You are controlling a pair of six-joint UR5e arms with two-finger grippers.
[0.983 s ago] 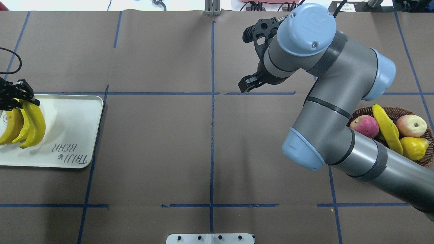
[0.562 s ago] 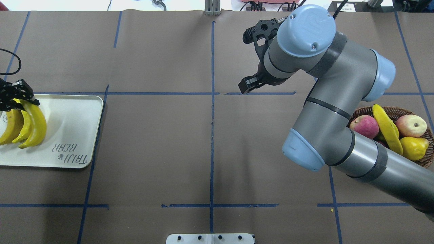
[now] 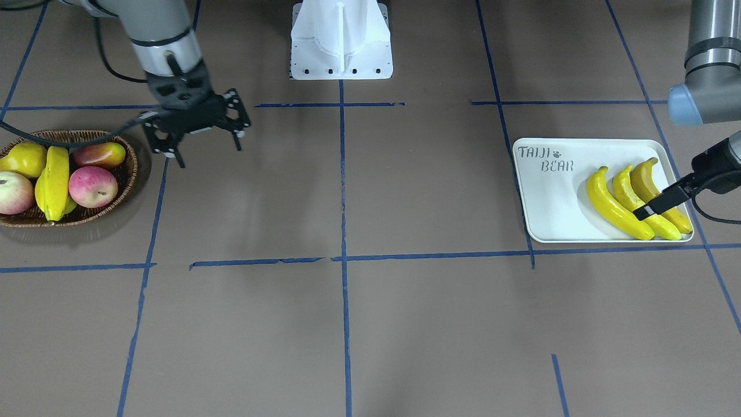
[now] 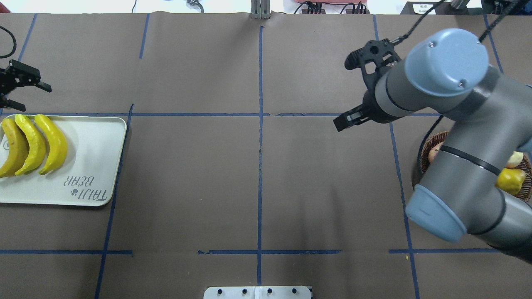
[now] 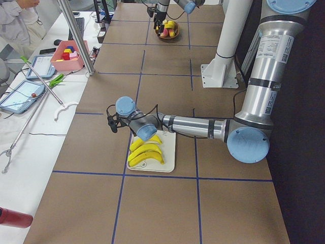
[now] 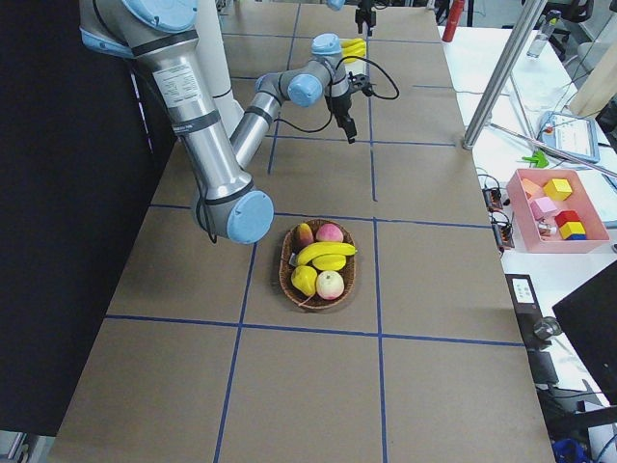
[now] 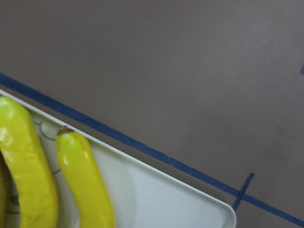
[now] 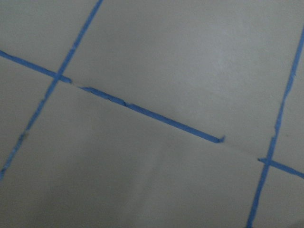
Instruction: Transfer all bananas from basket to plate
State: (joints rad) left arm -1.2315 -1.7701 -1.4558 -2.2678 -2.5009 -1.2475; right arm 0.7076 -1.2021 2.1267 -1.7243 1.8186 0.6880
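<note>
Three bananas are bunched at the plate's outer end, so the printed half is free. The fourth banana sits in the basket, with loads of bare table between. The left gripper has let go and hangs spread and empty past the far rim. The right gripper, wide and empty, has swung basketward.

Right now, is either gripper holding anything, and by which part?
Nothing held. Left gripper open, clear of the three bananas on the plate; right gripper open and empty.

Right arm up close: grey tubes, pale-blue joint caps dotted with screws, black bands. Skeletal black right gripper, its cable trailing toward one o'clock.
</note>
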